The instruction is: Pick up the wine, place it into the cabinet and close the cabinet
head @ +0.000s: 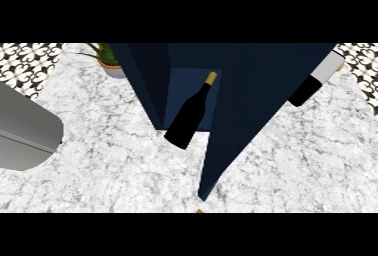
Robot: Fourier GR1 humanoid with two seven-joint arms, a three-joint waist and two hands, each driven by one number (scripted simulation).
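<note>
Bottle [190, 116] lies inside cabinet [244, 95], base poking out toward 7 o'clock; door [221, 165] swinging shut could hit it. Right hand [314, 82] fingers can't tell; left hand unseen.

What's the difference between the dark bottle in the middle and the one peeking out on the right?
The wine bottle in the middle shows whole, gold-capped neck included, and leans in the open blue cabinet. The second bottle at the right is partly hidden behind the cabinet, on its outer side, and only a dark end and a pale band show. The wine bottle has no pale band. Both have dark bodies and lie slanted in this view.
</note>
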